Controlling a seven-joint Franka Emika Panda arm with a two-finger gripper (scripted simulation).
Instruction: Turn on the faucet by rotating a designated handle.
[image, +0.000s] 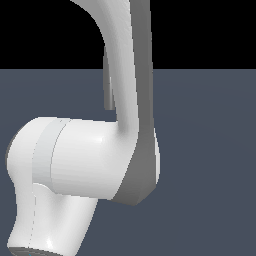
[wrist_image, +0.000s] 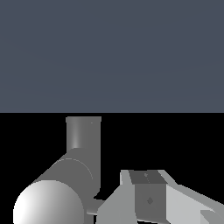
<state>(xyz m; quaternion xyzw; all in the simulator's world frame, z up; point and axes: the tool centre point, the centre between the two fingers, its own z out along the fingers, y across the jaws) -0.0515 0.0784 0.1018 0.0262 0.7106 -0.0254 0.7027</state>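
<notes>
Fingers (wrist_image: 151, 197) beside faucet (wrist_image: 78, 157), base end-on

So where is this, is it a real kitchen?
Probably not: it looks like a computer simulation. There is only a flat blue-grey floor, black emptiness behind, a smooth white robot arm and a plain grey faucet.

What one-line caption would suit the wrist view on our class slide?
Wrist view: grey faucet looms close beside the claw, against a plain blue-grey floor.

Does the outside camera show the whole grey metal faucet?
No, the big white robot arm fills that view, hiding nearly everything behind it.
</notes>
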